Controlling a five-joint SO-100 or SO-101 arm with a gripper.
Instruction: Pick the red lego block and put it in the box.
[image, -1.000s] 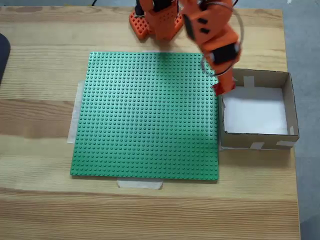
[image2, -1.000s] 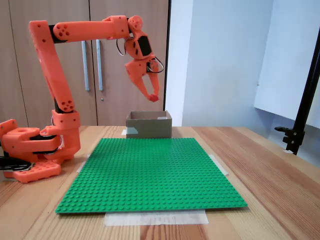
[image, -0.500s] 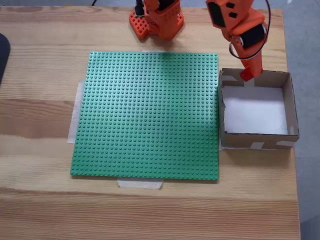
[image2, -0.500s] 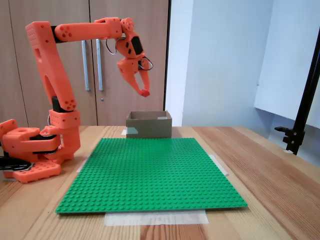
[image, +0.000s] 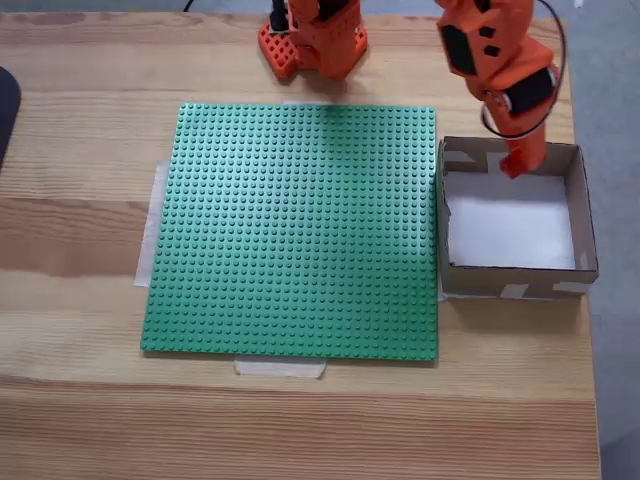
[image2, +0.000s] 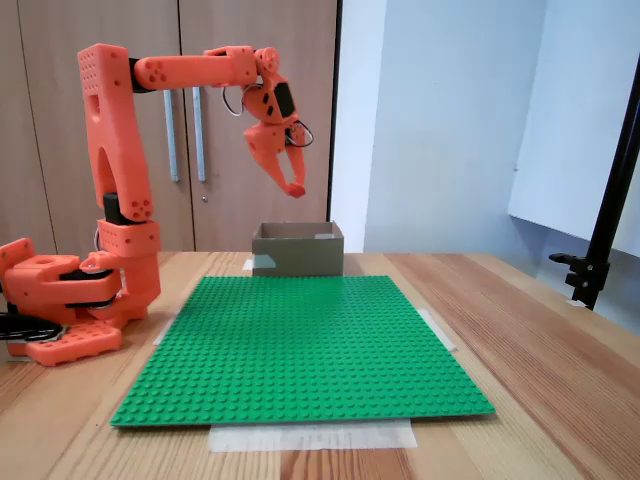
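My orange gripper hangs in the air over the back part of the box, near its far wall. Its pointed fingers are closed around a small redder piece at the tip, the red lego block. In a fixed view from the side, the gripper points down, well above the brown cardboard box, and the red lego block shows as a small pinkish bit between the fingertips. The box has a white floor that holds nothing.
A large green baseplate covers the middle of the wooden table, taped at its edges, touching the box's left wall. The arm's base stands at the table's back edge. A black stand rises at the right.
The gripper has swung right with the block, from above the baseplate's right edge, past the box's back left corner, to over the box's back part.
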